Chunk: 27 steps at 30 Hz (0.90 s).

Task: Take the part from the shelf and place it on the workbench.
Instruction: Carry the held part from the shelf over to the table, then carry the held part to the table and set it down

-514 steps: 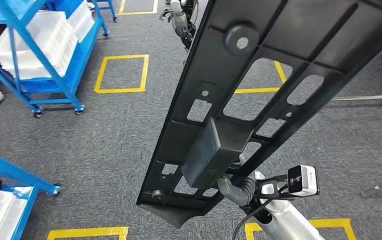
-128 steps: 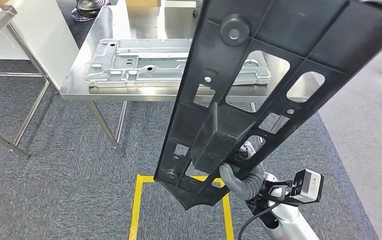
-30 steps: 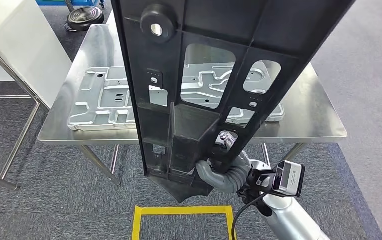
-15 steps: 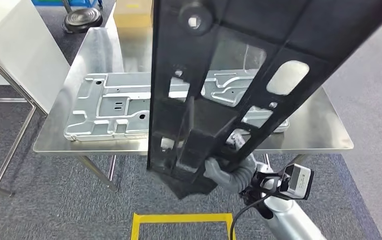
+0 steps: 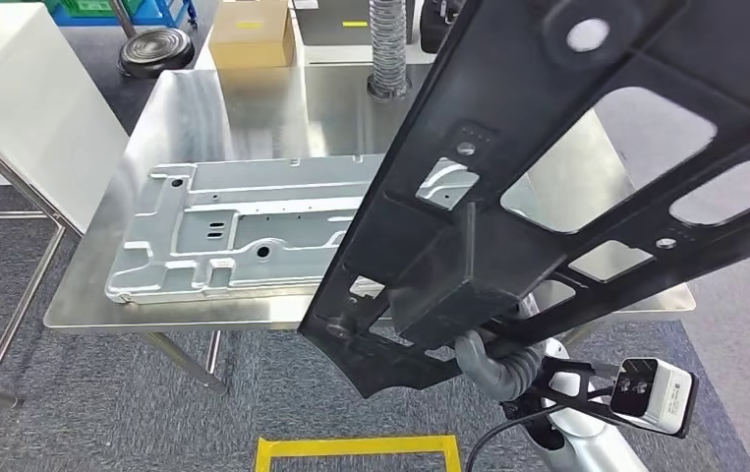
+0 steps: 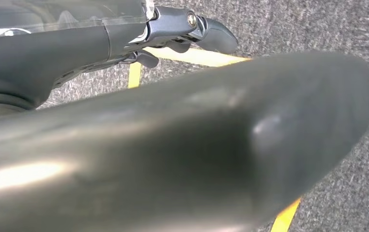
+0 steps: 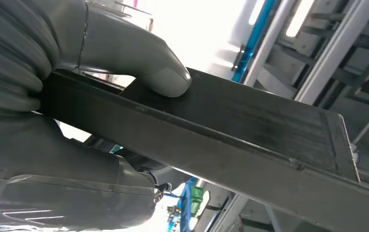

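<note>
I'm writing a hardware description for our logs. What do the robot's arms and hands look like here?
The right arm is silver, with a black cable looping beside it and a white-and-black wrist camera on a black bracket. The right hand wears a grey ribbed cover with a thick grey thumb. The left hand shows dark grey fingers with a small metal screw.

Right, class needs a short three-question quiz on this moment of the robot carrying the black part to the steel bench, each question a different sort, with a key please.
1. True or false: the black part already lies flat on the workbench.
2. Multiple choice: what lies on the workbench beneath the part? A) a blue crate B) a silver stamped metal panel C) a coil of cable
3. Fill in: the part is held from below by the robot's ____ hand.

Key:
1. False; it is held in the air, tilted, above the bench.
2. B, the silver panel.
3. Right; the right hand grips its lower end, thumb pressed on it.
</note>
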{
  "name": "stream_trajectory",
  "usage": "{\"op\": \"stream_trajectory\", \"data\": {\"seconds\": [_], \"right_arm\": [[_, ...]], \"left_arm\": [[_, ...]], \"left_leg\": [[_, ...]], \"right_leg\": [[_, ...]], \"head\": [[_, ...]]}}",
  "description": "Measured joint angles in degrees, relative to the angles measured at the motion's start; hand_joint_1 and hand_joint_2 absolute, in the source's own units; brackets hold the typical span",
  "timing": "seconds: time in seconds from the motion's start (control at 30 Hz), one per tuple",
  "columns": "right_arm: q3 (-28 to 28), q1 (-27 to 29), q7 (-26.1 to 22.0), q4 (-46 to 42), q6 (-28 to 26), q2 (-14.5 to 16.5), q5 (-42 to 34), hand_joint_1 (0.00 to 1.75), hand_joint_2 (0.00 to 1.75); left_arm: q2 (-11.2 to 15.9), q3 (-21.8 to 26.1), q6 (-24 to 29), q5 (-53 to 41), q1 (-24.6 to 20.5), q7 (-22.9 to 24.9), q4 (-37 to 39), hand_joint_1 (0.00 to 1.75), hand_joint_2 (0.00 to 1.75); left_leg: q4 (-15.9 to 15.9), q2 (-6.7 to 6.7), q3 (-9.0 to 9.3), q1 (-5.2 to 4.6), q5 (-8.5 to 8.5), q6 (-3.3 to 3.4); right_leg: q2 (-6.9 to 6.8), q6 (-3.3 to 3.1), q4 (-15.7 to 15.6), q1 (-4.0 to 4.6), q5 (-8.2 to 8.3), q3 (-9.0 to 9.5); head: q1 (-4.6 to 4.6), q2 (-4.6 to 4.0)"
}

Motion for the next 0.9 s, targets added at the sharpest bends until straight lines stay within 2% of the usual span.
{"op": "stream_trajectory", "data": {"seconds": [0.03,0.07,0.13,0.17,0.2,0.23,0.3,0.33,0.37,0.43,0.53,0.57,0.6,0.67,0.7,0.73,0.8,0.83,0.87,0.9], "right_arm": [[-0.1,0.0,0.2,-0.3,0.1,0.0,0.1,1.75,1.75],[-0.1,0.0,0.5,-0.5,0.1,0.0,0.2,1.75,1.75],[-0.3,0.2,1.1,-0.6,-0.1,0.0,0.7,1.75,1.75],[-0.3,0.4,1.4,-0.6,-0.2,0.0,0.9,1.75,1.75],[-0.4,0.5,1.6,-0.6,-0.4,0.0,1.0,1.75,1.75],[-0.5,0.6,1.8,-0.6,-0.4,0.0,1.2,1.75,1.75],[-0.6,0.7,1.9,-0.6,-0.5,0.0,1.4,1.75,1.75],[-0.6,0.7,1.9,-0.6,-0.5,0.0,1.4,1.75,1.75],[-0.7,0.7,1.9,-0.6,-0.5,0.0,1.5,1.75,1.75],[-0.8,0.7,1.9,-0.6,-0.6,0.0,1.5,1.75,1.75],[-0.9,0.8,1.9,-0.7,-0.7,0.0,1.5,1.75,1.75],[-0.9,0.8,1.9,-0.7,-0.6,0.0,1.5,1.75,1.75],[-0.9,0.8,1.8,-0.7,-0.6,0.0,1.5,1.75,1.75],[-0.8,0.9,1.8,-0.4,-0.5,0.0,1.6,1.75,1.75],[-0.8,0.9,1.8,-0.3,-0.5,0.0,1.6,1.75,1.75],[-0.8,0.9,1.8,-0.2,-0.5,0.0,1.6,1.75,1.75],[-0.8,0.9,1.8,-0.1,-0.7,0.0,1.6,1.75,1.75],[-0.8,0.9,1.8,-0.1,-0.9,0.0,1.7,1.75,1.75],[-0.8,0.9,1.8,-0.1,-1.2,0.0,1.7,1.75,1.75],[-0.8,1.0,1.8,-0.2,-1.5,0.0,1.7,1.75,1.75]], "left_arm": [[0.1,0.0,0.0,0.0,-0.1,0.0,0.0,0.0,0.0],[0.1,0.0,-0.1,0.0,-0.1,0.0,0.0,0.0,0.0],[0.2,0.0,-0.1,0.0,0.0,0.0,0.0,0.0,0.0],[0.2,0.0,-0.1,0.0,0.0,0.0,0.0,0.0,0.0],[0.2,0.0,-0.1,0.0,0.1,0.0,0.0,0.0,0.0],[0.3,0.0,-0.2,-0.1,0.1,0.0,0.0,0.0,0.0],[0.4,0.0,-0.3,-0.1,0.2,0.0,0.0,0.0,0.0],[0.4,0.0,-0.3,-0.1,0.2,0.0,0.0,0.0,0.0],[0.4,0.0,-0.4,-0.1,0.2,0.0,0.0,0.0,0.0],[0.5,0.0,-0.4,-0.1,0.1,0.0,0.0,0.0,0.0],[0.5,0.0,-0.4,0.0,0.1,-0.1,0.0,0.0,0.0],[0.4,0.0,-0.4,0.0,0.0,-0.2,0.0,0.0,0.0],[0.4,0.0,-0.4,0.1,0.0,-0.2,0.0,0.0,0.0],[0.4,0.1,-0.3,0.2,-0.1,-0.3,0.0,0.0,0.0],[0.4,0.1,-0.3,0.3,-0.1,-0.3,0.0,0.0,0.0],[0.4,0.2,-0.2,0.4,0.0,-0.3,0.0,0.0,0.0],[0.3,0.3,-0.2,0.6,0.1,-0.3,0.0,0.0,0.0],[0.3,0.3,-0.2,0.7,0.1,-0.3,0.0,0.0,0.0],[0.2,0.4,-0.2,0.7,0.1,-0.3,0.0,0.0,0.0],[0.2,0.4,-0.2,0.8,0.1,-0.4,0.0,0.0,0.0]], "left_leg": [[2.0,0.03,-0.78,0.06,-1.06,-0.23],[5.5,0.02,-2.48,0.11,-2.57,-0.38],[13.8,0.01,-7.35,0.12,-5.56,-0.49],[16.5,0.01,-9.38,0.12,-5.85,-0.46],[17.1,0.0,-10.4,0.11,-4.92,-0.35],[15.1,0.0,-10.23,0.08,-2.67,-0.11],[7.2,-0.05,-7.65,-0.14,2.82,0.68],[3.7,-0.07,-6.28,-0.29,4.55,1.07],[1.7,-0.08,-5.5,-0.45,5.25,1.36],[0.6,-0.07,-5.14,-0.64,4.95,1.74],[-0.5,-0.06,-4.23,-0.18,4.92,2.33],[-0.8,-0.05,-3.8,-0.04,4.85,2.54],[-1.0,-0.05,-3.51,-0.04,4.67,2.7],[-1.0,-0.04,-3.07,-0.04,4.16,2.89],[-0.9,-0.06,-2.8,-0.02,3.86,2.86],[-0.8,-0.09,-2.43,0.01,3.51,2.77],[-0.6,-0.18,-1.58,0.06,2.66,2.39],[-0.5,-0.25,-1.28,-0.06,2.18,2.07],[-0.4,-0.3,-1.12,-0.15,1.81,1.72],[-0.4,-0.32,-1.05,-0.26,1.52,1.35]], "right_leg": [[0.06,-0.38,-0.2,-0.06,-0.14,0.39],[0.07,-0.71,-0.3,-0.04,-0.36,0.79],[0.11,-1.13,-0.3,0.2,-0.97,1.43],[0.18,-1.21,-0.3,0.35,-1.31,1.8],[0.25,-1.24,-0.3,0.49,-1.65,2.24],[0.33,-1.22,-0.3,0.61,-2.06,2.82],[0.4,-1.06,-0.3,0.9,-2.99,4.1],[0.46,-0.88,-0.2,1.04,-3.4,4.53],[0.49,-0.65,-0.2,1.11,-3.68,4.72],[0.55,-0.1,-0.3,1.06,-3.96,4.71],[0.43,0.91,0.9,0.97,-4.95,4.46],[0.39,1.24,3.5,0.85,-6.07,3.17],[0.36,1.5,7.2,0.68,-7.4,1.07],[0.33,1.89,14.9,0.25,-9.46,-4.1],[0.3,2.03,16.5,0.06,-9.08,-5.67],[0.23,2.13,15.8,-0.13,-7.48,-6.08],[-0.11,2.15,8.7,-0.43,-2.31,-3.86],[-0.29,2.03,4.8,-0.4,-0.43,-2.35],[-0.4,1.81,2.2,-0.32,0.53,-1.31],[-0.44,1.5,0.9,-0.19,0.59,-0.83]], "head": [[-0.12,0.0],[-0.26,0.0],[-0.41,0.01],[-0.43,0.01],[-0.43,0.01],[-0.44,0.01],[-0.39,0.0],[-0.34,0.01],[-0.27,0.0],[-0.23,0.01],[-0.12,0.0],[-0.03,0.0],[0.07,0.0],[0.13,0.01],[0.14,0.01],[0.13,0.01],[0.16,0.01],[0.17,0.01],[0.16,0.01],[0.11,0.01]]}}
